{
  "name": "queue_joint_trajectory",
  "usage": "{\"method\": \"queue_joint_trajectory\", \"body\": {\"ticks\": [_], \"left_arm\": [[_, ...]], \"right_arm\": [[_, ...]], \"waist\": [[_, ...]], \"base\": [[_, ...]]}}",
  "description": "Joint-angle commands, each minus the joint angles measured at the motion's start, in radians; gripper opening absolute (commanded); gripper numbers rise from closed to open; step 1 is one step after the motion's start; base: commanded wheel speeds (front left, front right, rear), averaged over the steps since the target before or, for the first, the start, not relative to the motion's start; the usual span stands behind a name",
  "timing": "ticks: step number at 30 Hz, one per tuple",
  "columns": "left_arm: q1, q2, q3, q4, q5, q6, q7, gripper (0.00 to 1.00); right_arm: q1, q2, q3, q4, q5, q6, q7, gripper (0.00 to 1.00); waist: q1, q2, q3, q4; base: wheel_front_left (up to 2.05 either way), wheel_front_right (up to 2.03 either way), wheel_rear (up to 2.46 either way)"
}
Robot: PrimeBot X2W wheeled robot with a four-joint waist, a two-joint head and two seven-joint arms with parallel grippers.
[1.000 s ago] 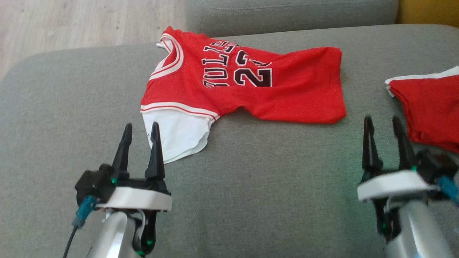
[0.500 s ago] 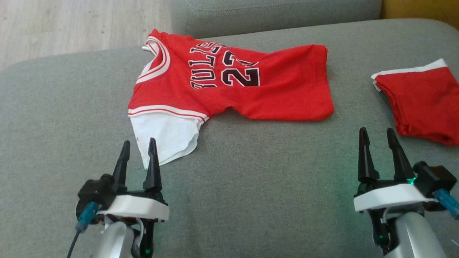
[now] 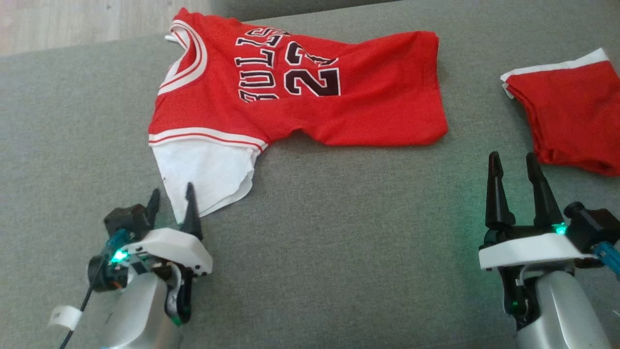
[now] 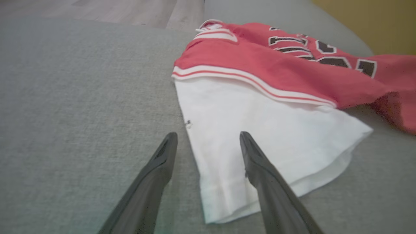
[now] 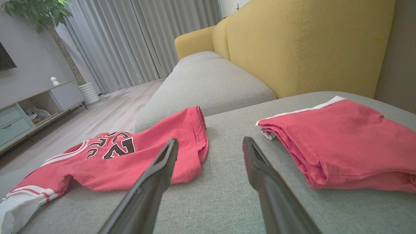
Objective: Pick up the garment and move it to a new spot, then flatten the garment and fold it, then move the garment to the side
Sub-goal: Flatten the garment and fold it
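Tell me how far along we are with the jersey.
Done: nothing visible; the jersey lies rumpled and unfolded on the cushion. In hand: the open left tool straddles the edge of its white sleeve, not gripping; the right tool is open over bare cushion. Left: pick up, move, flatten, fold, set aside.

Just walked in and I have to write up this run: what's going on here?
A two-armed robot is starting on a red basketball jersey with black lettering, lying rumpled on a grey fabric sofa cushion. Its open left gripper straddles the edge of the jersey's white sleeve; nothing is gripped yet. The open right gripper hovers over bare cushion between the jersey and a folded red garment on the right.
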Motion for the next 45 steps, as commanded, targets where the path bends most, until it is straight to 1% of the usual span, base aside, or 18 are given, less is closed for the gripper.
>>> {"method": "queue_joint_trajectory", "body": {"ticks": [1,4,7,11,12,13,14,15,16,19,22,26,29,32,38,41,45], "left_arm": [[-0.038,0.031,0.038,-0.007,0.011,0.018,-0.001,1.0],[-0.046,0.036,0.035,0.034,0.014,0.029,0.01,1.0],[-0.047,0.033,0.008,0.073,0.014,0.0,0.047,1.0],[-0.049,0.03,-0.006,0.107,0.007,-0.009,0.083,1.0],[-0.05,0.028,-0.011,0.113,0.004,-0.018,0.092,1.0],[-0.05,0.027,-0.017,0.116,0.002,-0.029,0.1,0.72],[-0.05,0.027,-0.017,0.116,0.002,-0.029,0.1,0.72],[-0.051,0.025,-0.025,0.114,0.0,-0.043,0.101,0.3],[-0.052,0.022,-0.032,0.107,-0.003,-0.058,0.096,0.0],[-0.054,0.015,-0.046,0.076,-0.016,-0.094,0.063,0.0],[-0.057,0.011,-0.048,0.026,-0.025,-0.109,-0.001,0.0],[-0.067,0.01,-0.02,-0.056,-0.037,-0.106,-0.119,0.0],[-0.07,0.01,0.002,-0.139,-0.036,-0.104,-0.16,0.0],[-0.063,0.01,0.023,-0.227,-0.029,-0.101,-0.173,0.0],[-0.035,0.001,0.064,-0.368,-0.007,-0.094,-0.177,0.0],[-0.021,-0.005,0.077,-0.407,0.002,-0.094,-0.177,0.0],[-0.012,-0.011,0.077,-0.423,0.01,-0.099,-0.177,0.0]], "right_arm": [[-0.03,-0.002,0.025,-0.037,0.009,0.002,-0.011,1.0],[-0.032,-0.002,0.026,-0.038,0.014,0.002,-0.011,1.0],[-0.031,-0.002,0.025,-0.037,0.016,0.002,-0.011,1.0],[-0.033,-0.002,0.023,-0.034,0.018,0.002,-0.011,1.0],[-0.034,-0.002,0.022,-0.034,0.019,0.002,-0.011,1.0],[-0.034,-0.002,0.021,-0.033,0.02,0.002,-0.011,1.0],[-0.034,-0.002,0.021,-0.033,0.02,0.002,-0.011,1.0],[-0.035,-0.002,0.02,-0.033,0.021,0.002,-0.011,1.0],[-0.036,-0.002,0.02,-0.031,0.021,0.002,-0.011,1.0],[-0.04,-0.002,0.015,-0.018,0.015,0.002,-0.011,1.0],[-0.054,-0.002,0.003,0.018,-0.004,0.002,-0.011,1.0],[-0.087,-0.002,-0.011,0.082,-0.027,0.002,-0.011,1.0],[-0.114,-0.002,-0.014,0.126,-0.033,0.002,0.0,1.0],[-0.143,-0.002,-0.008,0.175,-0.04,0.002,0.022,1.0],[-0.22,-0.002,0.007,0.305,-0.016,0.002,0.071,1.0],[-0.272,-0.002,0.01,0.383,-0.008,0.002,0.089,1.0],[-0.334,-0.002,0.031,0.475,-0.009,0.002,0.102,1.0]], "waist": [[-0.0002,0.0,0.01,-0.008],[-0.0002,0.0,0.016,-0.012],[-0.0002,0.0,0.018,-0.013],[-0.0002,0.0,0.016,-0.013],[-0.0002,0.0,0.016,-0.013],[-0.0002,0.0,0.015,-0.012],[-0.0002,0.0,0.015,-0.012],[-0.0002,0.0,0.014,-0.011],[-0.0002,0.0,0.014,-0.009],[-0.0002,0.0,0.01,-0.002],[-0.0002,0.0,0.004,0.01],[-0.0002,0.0,-0.004,0.034],[-0.0002,0.0,-0.005,0.054],[-0.0002,0.0,0.0,0.071],[-0.0002,0.0,0.019,0.095],[-0.0002,0.0,0.031,0.104],[-0.0002,0.0,0.046,0.118]], "base": [[0.0,0.0,0.0],[0.0,0.0,0.0],[0.0,0.0,0.0],[0.0,0.0,0.0],[0.0,0.0,0.0],[0.0,0.0,0.0],[0.0,0.0,0.0],[0.0,0.0,0.0],[0.0,0.0,0.0],[0.0,0.0,0.0],[0.0,0.0,0.0],[0.0,0.0,0.0],[0.0,0.0,0.0],[0.0,0.0,0.0],[0.0,0.0,0.0],[0.0,0.0,0.0],[0.0,0.0,0.0]]}}
